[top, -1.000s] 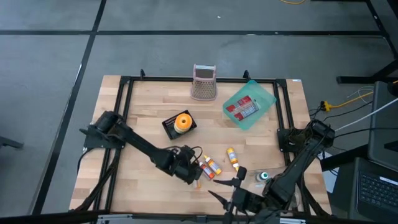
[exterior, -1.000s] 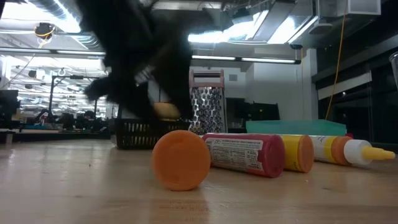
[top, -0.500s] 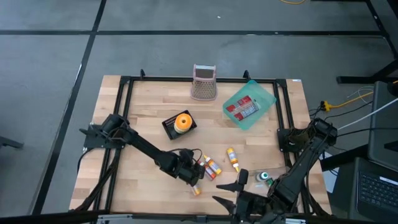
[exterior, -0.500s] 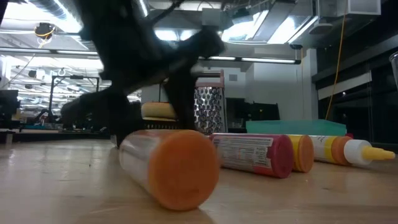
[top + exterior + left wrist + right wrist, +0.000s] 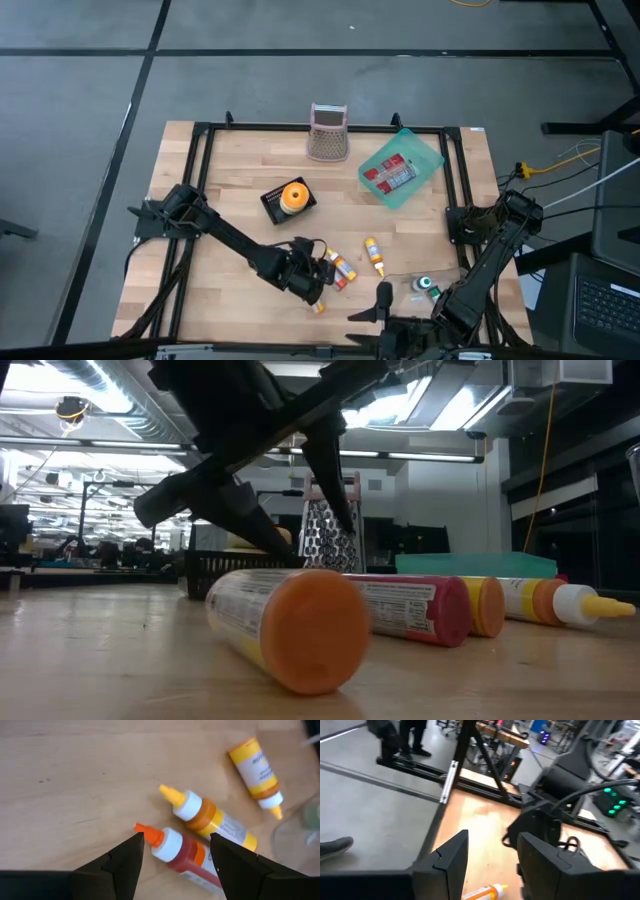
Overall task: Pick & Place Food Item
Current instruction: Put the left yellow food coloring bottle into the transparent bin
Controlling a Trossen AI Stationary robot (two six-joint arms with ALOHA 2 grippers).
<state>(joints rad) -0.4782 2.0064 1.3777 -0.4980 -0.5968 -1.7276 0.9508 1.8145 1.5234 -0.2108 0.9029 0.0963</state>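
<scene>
Several sauce bottles lie on their sides on the wooden table. A red one with an orange nozzle (image 5: 175,852) and a yellow one (image 5: 212,820) lie side by side, also in the high view (image 5: 340,268). Another yellow bottle (image 5: 375,255) lies farther right. An orange-capped bottle (image 5: 290,625) lies alone by the near edge (image 5: 318,305). My left gripper (image 5: 316,272) hovers open over the red bottle's nozzle end, one finger on either side (image 5: 176,839), touching nothing. My right gripper (image 5: 372,303) is open at the near edge (image 5: 492,837).
A black basket holding an orange item (image 5: 290,198) stands mid-table. A metal grater (image 5: 328,133) is at the far edge, and a teal tray with a red packet (image 5: 400,168) is far right. A clear glass (image 5: 425,285) stands near the right arm. Bare wood lies left of the bottles.
The orange-capped bottle has moved toward the near edge and turned, so its side now shows in the low view. My left gripper has turned above the bottles. My right gripper has drawn back slightly toward the near edge.
</scene>
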